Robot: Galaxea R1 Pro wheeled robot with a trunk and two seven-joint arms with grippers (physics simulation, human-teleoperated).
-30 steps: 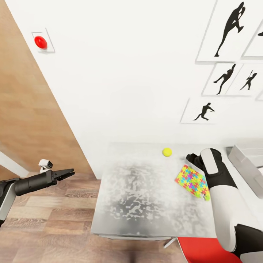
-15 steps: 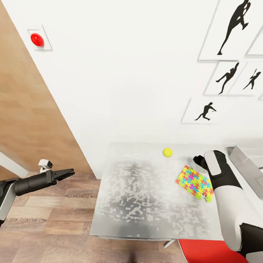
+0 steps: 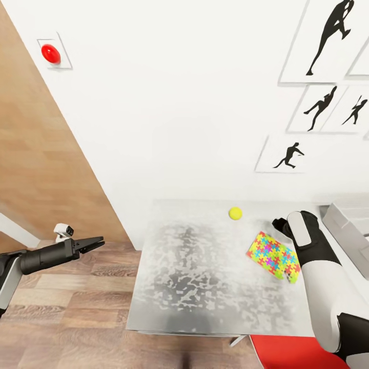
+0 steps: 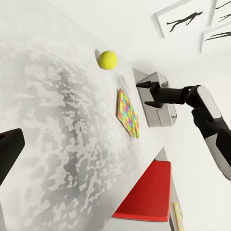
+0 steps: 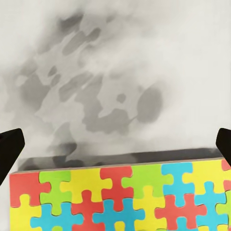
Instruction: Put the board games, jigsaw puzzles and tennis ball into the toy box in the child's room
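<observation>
Puzzle lies flat right of centre on the tabletop; I hover my right tool, fingers spread, above its edge to straddle it. Left tool, fingers also spread, waits lower left.

A jigsaw puzzle, a thin flat rectangle of yellow, pink, blue and green pieces, lies flat on the white table. The small yellow-green tennis ball rests near it, apart. The grey toy box sits beyond the puzzle.

Bright, even rendered light; blotchy grey reflections mottle the table.
</observation>
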